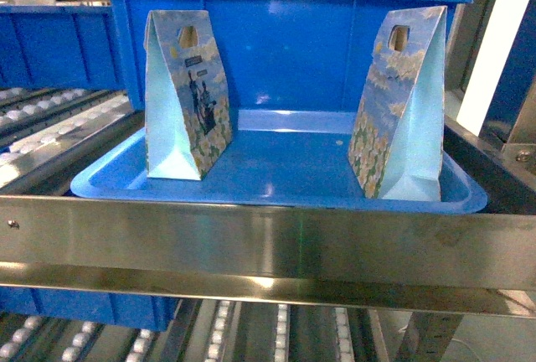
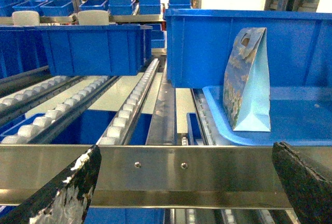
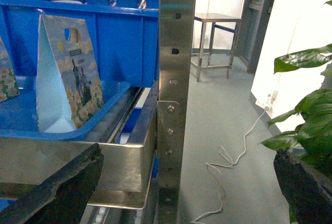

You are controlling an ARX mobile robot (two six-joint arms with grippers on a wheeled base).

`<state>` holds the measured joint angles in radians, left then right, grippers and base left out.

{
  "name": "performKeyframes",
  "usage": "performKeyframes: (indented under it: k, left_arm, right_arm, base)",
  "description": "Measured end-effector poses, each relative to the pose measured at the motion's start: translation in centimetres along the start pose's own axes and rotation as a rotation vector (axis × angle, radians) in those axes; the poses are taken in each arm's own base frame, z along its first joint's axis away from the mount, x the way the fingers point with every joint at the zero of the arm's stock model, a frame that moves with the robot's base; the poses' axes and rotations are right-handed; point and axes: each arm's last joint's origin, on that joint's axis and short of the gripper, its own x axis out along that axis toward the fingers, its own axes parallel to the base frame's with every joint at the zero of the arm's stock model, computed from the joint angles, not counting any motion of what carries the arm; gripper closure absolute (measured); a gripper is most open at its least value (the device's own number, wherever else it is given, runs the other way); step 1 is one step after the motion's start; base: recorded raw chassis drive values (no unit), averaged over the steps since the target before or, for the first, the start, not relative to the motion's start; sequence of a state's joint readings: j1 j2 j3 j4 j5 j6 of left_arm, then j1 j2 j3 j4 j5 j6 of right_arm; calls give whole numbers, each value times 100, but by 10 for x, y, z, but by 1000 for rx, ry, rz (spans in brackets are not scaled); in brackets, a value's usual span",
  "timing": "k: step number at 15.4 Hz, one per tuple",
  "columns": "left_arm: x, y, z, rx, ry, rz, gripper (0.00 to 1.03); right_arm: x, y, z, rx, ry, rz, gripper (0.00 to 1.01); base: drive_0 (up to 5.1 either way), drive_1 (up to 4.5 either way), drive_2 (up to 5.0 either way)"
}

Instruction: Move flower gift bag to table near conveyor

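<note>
Two flower gift bags stand upright on a blue tray (image 1: 276, 196), one at its left (image 1: 188, 94) and one at its right (image 1: 402, 102). The tray rests on the conveyor, behind its steel front rail (image 1: 268, 245). In the left wrist view one bag (image 2: 248, 81) stands past the rail, well ahead of my open left gripper (image 2: 187, 182). The right wrist view shows a bag (image 3: 67, 73) to the upper left of my open right gripper (image 3: 184, 187), and a second bag's edge (image 3: 6, 73). Neither gripper holds anything. A small table is in view in the background.
A deep blue bin (image 1: 293, 43) stands right behind the tray. Roller lanes (image 1: 50, 127) and more blue bins (image 2: 88, 47) lie to the left. A steel upright post (image 3: 176, 79) is beside the right gripper, with a leafy plant (image 3: 306, 115) and a loose white cable (image 3: 233, 167) on the floor.
</note>
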<state>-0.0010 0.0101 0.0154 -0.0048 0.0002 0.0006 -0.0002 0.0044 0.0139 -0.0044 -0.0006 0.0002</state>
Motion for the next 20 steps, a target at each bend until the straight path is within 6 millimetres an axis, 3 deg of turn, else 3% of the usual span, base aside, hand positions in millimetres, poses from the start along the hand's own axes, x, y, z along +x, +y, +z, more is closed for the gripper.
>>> performKeyframes:
  k: [16,20]
  left_arm:
    - [0,0,0,-2,5,-3,5]
    - [6,6,6,-6,-45,-1,5]
  right_arm:
    - [0,-1,3,-11,-33,12,3]
    - [14,-5,10,-25,-69,6,3]
  base:
    - [0,0,0]
    - [0,0,0]
